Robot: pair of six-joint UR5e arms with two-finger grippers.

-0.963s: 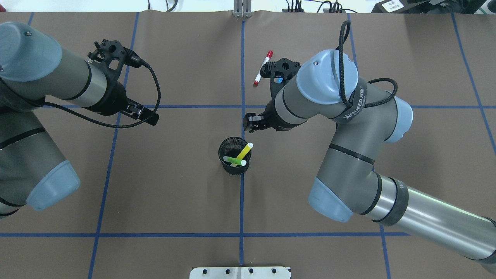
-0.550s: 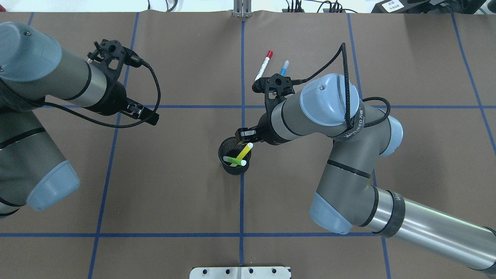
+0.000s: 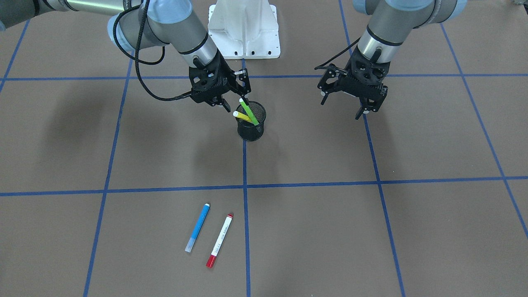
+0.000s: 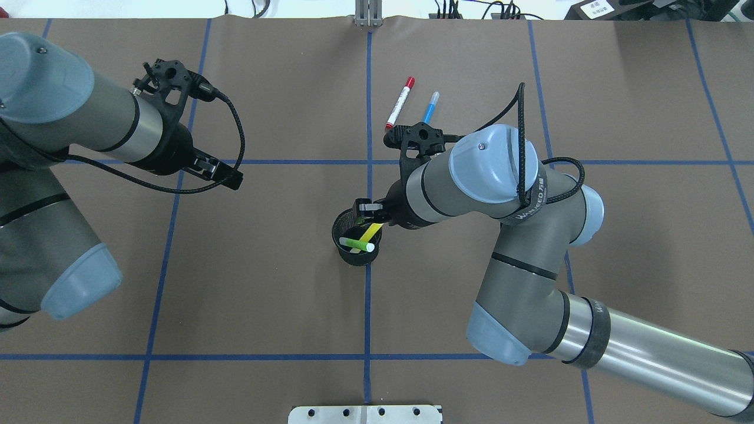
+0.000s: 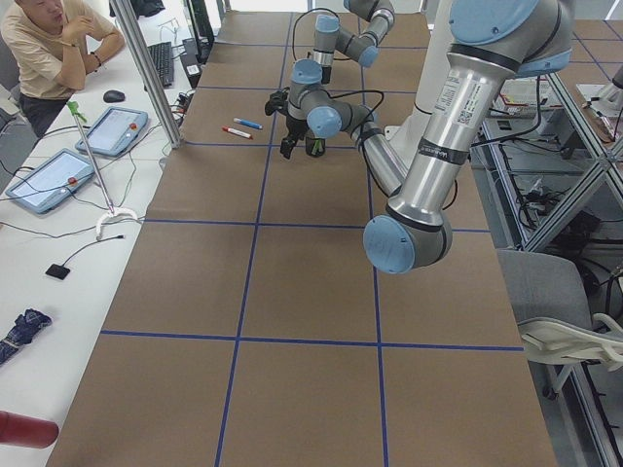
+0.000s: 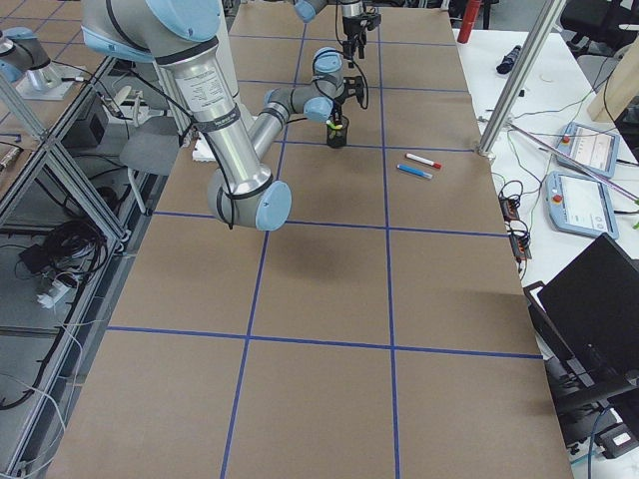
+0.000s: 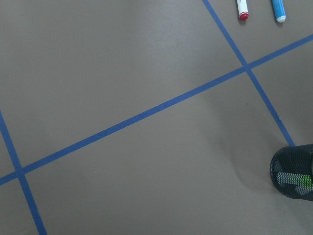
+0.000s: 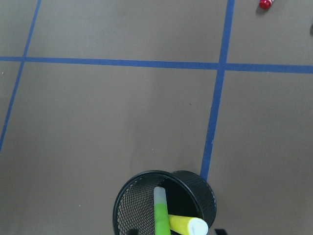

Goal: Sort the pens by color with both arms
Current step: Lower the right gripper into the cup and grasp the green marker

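A black mesh cup [image 4: 353, 257] stands at the table's centre and holds two pens, a green one [image 4: 355, 242] and a yellow one [image 4: 370, 232], both leaning. My right gripper [image 3: 237, 99] hangs open right over the cup's rim, its fingers either side of the green pen's top [image 3: 243, 104], touching nothing that I can see. The right wrist view looks down on the green pen [image 8: 161, 210] and the yellow one [image 8: 188, 224]. The blue pen [image 4: 431, 106] and the red-capped white pen [image 4: 399, 103] lie side by side on the far side. My left gripper [image 4: 227, 176] hovers open and empty, far left of the cup.
The white pedestal base [image 3: 243, 29] stands behind the cup on the robot's side. Blue tape lines [image 4: 368, 118] divide the brown table cover into squares. A person [image 5: 54, 44] sits at a side desk with tablets [image 5: 112, 131] beyond the table's far edge.
My right arm has drawn back from the blue and red pens toward the robot, bringing its gripper from beside the cup to over its rim. The blue pen is uncovered. My left arm has not moved.
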